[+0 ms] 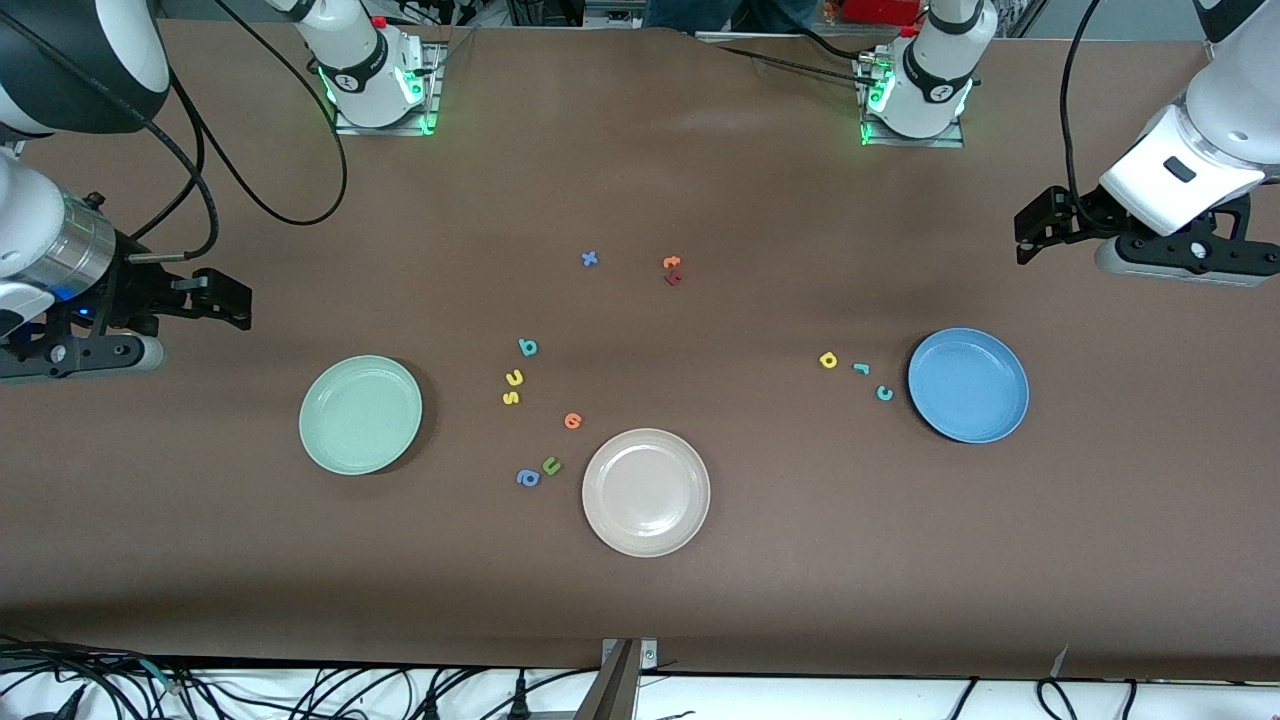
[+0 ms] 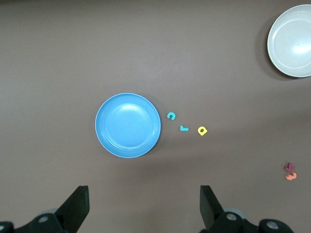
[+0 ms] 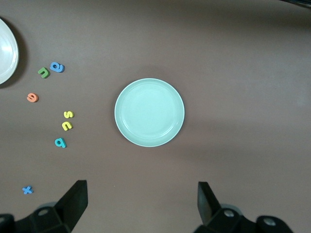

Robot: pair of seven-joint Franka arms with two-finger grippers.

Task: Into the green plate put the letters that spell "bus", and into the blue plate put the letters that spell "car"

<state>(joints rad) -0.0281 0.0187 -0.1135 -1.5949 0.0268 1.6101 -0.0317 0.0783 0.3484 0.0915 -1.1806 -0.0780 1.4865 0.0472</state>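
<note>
Both plates bare; left gripper point(image 2: 143, 208) and right gripper point(image 3: 141, 206) gape.

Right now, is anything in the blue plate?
Empty. The blue plate shows only its bare inside; the teal c lies on the table beside it.

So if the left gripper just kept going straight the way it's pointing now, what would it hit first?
Probably bare table. The left gripper points down with its fingers open, and the blue plate lies just ahead of that line, so it would likely miss the rim, though depth is hard to judge.
</note>
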